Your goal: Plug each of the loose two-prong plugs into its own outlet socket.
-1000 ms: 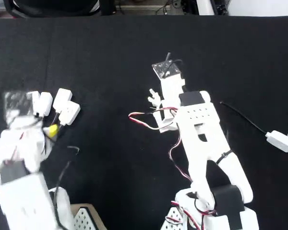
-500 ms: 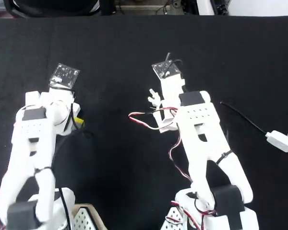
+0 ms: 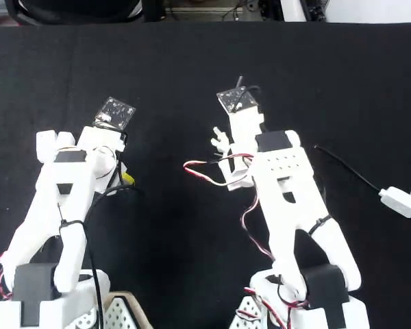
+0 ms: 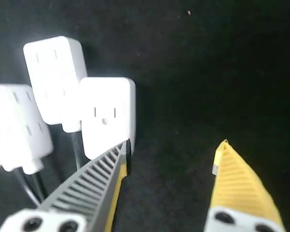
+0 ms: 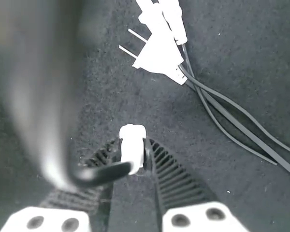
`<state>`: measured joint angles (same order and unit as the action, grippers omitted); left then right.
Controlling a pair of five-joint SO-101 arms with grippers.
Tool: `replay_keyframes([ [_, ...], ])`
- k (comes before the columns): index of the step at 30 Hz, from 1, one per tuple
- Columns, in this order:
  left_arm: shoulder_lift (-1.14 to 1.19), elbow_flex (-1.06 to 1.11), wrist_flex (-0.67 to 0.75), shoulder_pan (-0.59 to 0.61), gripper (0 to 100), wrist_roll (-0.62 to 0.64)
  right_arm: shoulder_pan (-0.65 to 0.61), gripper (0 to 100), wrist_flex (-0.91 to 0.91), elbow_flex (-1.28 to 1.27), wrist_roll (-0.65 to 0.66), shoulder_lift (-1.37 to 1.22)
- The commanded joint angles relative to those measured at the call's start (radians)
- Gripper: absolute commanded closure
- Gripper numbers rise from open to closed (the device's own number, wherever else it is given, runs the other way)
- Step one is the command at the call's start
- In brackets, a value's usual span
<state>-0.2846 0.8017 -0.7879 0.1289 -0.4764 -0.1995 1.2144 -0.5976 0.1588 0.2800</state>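
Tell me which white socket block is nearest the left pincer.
The squarish white plastic socket block at the left pincer's grey fingertip; the other two lie farther.

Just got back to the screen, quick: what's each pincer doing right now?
Left pincer: open, holding nothing, next to the outlet sockets.
Right pincer: shut on a white plug.

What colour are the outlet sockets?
The outlet sockets are white, seen best in the left wrist view.
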Motion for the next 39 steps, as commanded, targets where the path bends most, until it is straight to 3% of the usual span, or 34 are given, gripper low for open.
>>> replay_keyframes([
  [1,0.006,-0.104,0.011,0.035,72,-0.008,0.018,98.7,-0.017,0.007,0.008,0.004],
  [5,0.020,-0.143,0.035,0.073,71,-0.009,0.018,98.7,-0.017,0.007,0.008,0.002],
  [16,0.267,-0.197,0.127,0.036,72,-0.046,0.018,98.7,-0.017,0.007,0.008,0.002],
  [25,0.387,-0.348,0.021,0.061,72,-0.054,0.018,98.7,-0.017,0.007,0.008,0.002],
  [31,0.425,-0.400,-0.081,0.085,72,-0.146,0.018,98.7,-0.017,0.007,0.008,0.002],
  [39,0.422,-0.414,-0.086,0.090,91,-0.144,0.018,98.7,-0.017,0.007,0.008,0.002],
])
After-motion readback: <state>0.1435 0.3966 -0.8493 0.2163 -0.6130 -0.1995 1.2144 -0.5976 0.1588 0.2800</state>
